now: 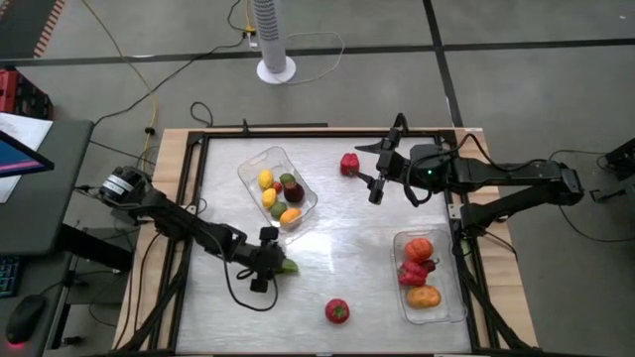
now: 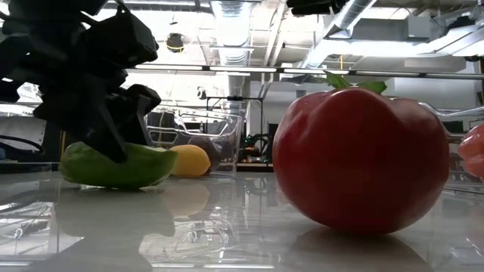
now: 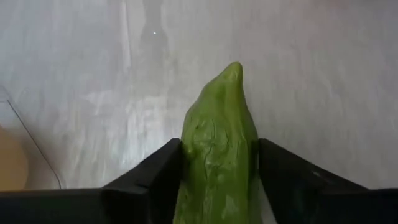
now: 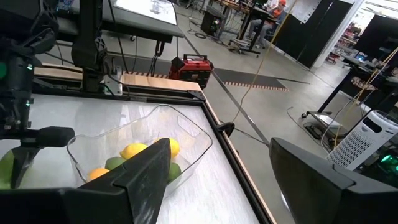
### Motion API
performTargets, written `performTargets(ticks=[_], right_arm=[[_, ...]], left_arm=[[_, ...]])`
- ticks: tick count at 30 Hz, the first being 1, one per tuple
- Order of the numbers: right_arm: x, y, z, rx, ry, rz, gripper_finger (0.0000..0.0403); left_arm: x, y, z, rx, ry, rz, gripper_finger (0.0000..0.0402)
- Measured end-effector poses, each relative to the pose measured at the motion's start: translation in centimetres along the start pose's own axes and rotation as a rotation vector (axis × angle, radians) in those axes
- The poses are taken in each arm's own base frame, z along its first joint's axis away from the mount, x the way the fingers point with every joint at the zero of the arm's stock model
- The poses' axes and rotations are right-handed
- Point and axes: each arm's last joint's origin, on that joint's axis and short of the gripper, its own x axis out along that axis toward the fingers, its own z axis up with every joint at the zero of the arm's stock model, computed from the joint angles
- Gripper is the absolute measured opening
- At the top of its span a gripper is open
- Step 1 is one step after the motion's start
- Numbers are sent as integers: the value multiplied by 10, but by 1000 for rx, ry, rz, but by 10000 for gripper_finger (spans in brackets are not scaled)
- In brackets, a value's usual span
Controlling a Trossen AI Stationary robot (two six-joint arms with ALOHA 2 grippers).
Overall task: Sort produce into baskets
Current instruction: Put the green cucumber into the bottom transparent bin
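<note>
Left gripper (image 3: 219, 180) was down at the table near its front-left part, fingers (image 3: 152, 171) pressed against both sides of a green piece (image 3: 219, 143), so clamped on it or just closing. The green piece ran lengthwise straight out between the fingers, pointed tip away from the wrist, and sat on the table (image 1: 367, 228) in the low view, not lifted yet. Judgement: pick step, lift comes next.

Left basket (image 1: 279, 186) lay just up and to the right of this gripper in the high view, close by; right basket (image 1: 431, 276) was well across the table. Left arm was plainly the nearer one for the green piece and for the left basket.

Left basket held yellow, orange, green and a dark purple piece. Right basket held red and orange pieces, peppers and tomato by the look.

Right gripper (image 1: 380, 171) hovered at the table's far side, fingers apart, holding nothing, with a red piece (image 1: 349, 164) just beside it on the table. Another red piece (image 1: 337, 311) lay loose near the front edge, between the two arms, well apart from both baskets
</note>
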Motion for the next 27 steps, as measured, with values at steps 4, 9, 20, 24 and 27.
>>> performTargets(ticks=[4, 9, 20, 24, 27], right_arm=[[0, 0, 0, 0, 0, 0, 299], [0, 0, 0, 0, 0, 0, 299], [-4, -1, 1, 19, -6, 0, 299], [-18, -8, 5, 58, -24, -3, 299], [-29, -12, 4, 89, -16, -1, 299]], left_arm=[[0, 3, 1, -16, 2, -6, 134], [-1, 4, 10, -27, -11, -4, 122], [-21, 30, 87, -10, -282, -41, 129], [-18, 42, 110, -62, -411, -134, 129], [-7, 46, 126, -51, -448, -148, 130]])
